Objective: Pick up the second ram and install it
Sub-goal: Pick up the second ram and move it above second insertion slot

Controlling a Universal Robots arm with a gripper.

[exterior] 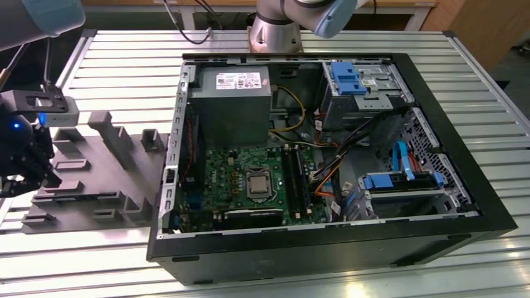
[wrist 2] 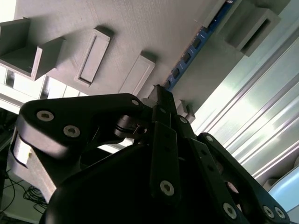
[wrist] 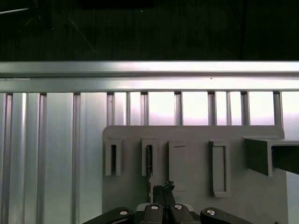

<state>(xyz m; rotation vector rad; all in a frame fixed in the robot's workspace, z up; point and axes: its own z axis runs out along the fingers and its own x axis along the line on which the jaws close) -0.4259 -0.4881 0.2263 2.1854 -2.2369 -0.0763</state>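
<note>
The second ram point(wrist: 149, 161) is a thin dark stick standing on edge in a slot of the grey fixture point(wrist: 196, 196). In the second wrist view the second ram point(wrist 2: 196, 42) shows its row of small chips and runs up to my fingertips. My gripper point(wrist: 163, 187) hangs over the near end of the stick with its fingers drawn together; nothing shows between them. In the exterior view the gripper point(exterior: 17, 185) is at the far left, over the left end of the fixture point(exterior: 99, 180). In the second wrist view the gripper point(wrist 2: 162, 93) points at the fixture point(wrist 2: 140, 28).
An open computer case point(exterior: 331, 248) lies at the exterior view's right, with the motherboard point(exterior: 248, 180) and its long black slot strips point(exterior: 294, 177) exposed. The arm's base point(exterior: 277, 31) stands behind the case. The fixture carries raised blocks point(exterior: 108, 130). Ribbed metal table point(exterior: 124, 62) all around.
</note>
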